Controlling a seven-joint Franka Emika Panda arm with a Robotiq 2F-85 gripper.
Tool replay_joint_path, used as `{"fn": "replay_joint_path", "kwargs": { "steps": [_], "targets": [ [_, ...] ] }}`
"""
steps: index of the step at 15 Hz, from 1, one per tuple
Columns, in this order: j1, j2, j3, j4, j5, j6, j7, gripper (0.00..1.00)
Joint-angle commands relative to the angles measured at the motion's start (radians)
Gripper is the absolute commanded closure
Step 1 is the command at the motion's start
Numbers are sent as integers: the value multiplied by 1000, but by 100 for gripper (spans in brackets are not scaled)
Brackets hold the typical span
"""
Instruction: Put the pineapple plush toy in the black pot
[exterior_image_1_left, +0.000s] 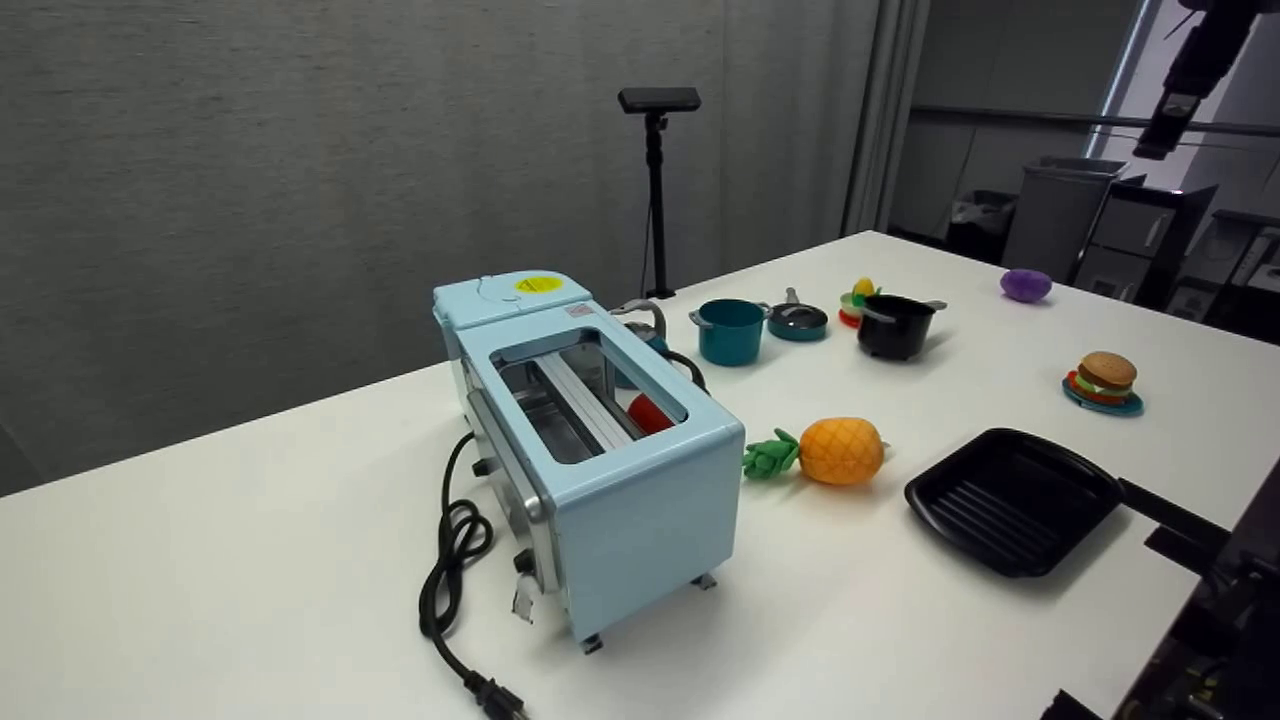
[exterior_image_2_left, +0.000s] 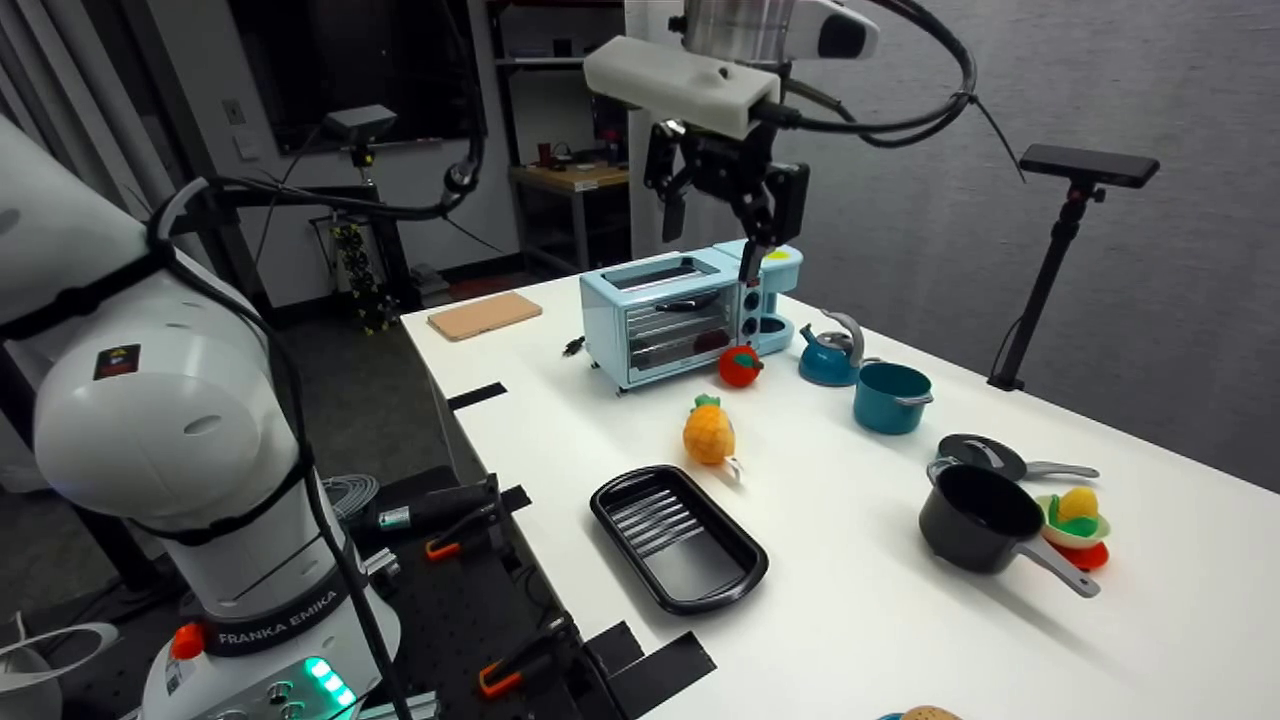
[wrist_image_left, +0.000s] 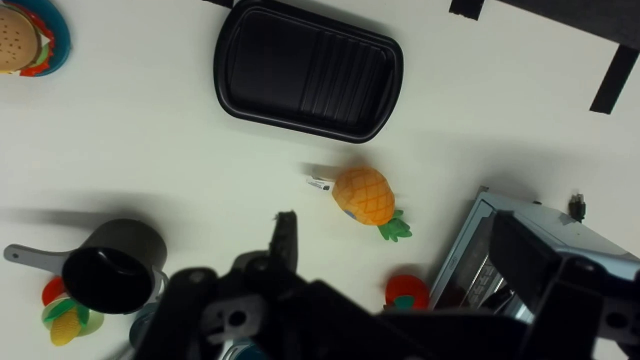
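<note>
We see the claw (exterior_image_2_left: 712, 243) well above the worktop (exterior_image_2_left: 830, 625), its two fingers (exterior_image_2_left: 789, 203) spread wide apart; we find a broad gap in the wrist view too. In an exterior view we see the pineapple toy (exterior_image_2_left: 709, 436) lying on the worktop, between the toaster oven (exterior_image_2_left: 604, 335) on the far side and the grill pan (exterior_image_2_left: 700, 575) on the near side; its green leaves (exterior_image_2_left: 706, 401) point towards the oven, and a white tag (exterior_image_2_left: 735, 468) sticks out at the opposite end; to the right, well apart from it, we see the black pot (exterior_image_2_left: 962, 542) upright, its long grey handle (exterior_image_2_left: 1060, 568) reaching towards the near right; just behind the pot we make out a small dark pan (exterior_image_2_left: 972, 450); just to the right of the pot, a bowl (exterior_image_2_left: 1080, 541) with a yellow corn cob (exterior_image_2_left: 1078, 503) in it; farther off we see a teal pot (exterior_image_2_left: 885, 410), then a blue kettle (exterior_image_2_left: 826, 362); we spot a red tomato (exterior_image_2_left: 738, 370) just beside the oven and a brown board (exterior_image_2_left: 485, 315) at the far left. In an exterior view we also see a burger (exterior_image_1_left: 1106, 372) on a teal plate (exterior_image_1_left: 1115, 408), with a purple toy (exterior_image_1_left: 1026, 286) beyond it.
</note>
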Motion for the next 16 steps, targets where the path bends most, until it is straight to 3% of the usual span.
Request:
{"fn": "replay_joint_path", "kwargs": {
  "steps": [1, 11, 16],
  "targets": [
    [-9, 56, -3, -9, 37, 49, -61, 0],
    [-7, 288, 73, -32, 59, 153, -157, 0],
    [-26, 313, 116, -36, 32, 149, -134, 0]
  ]
}}
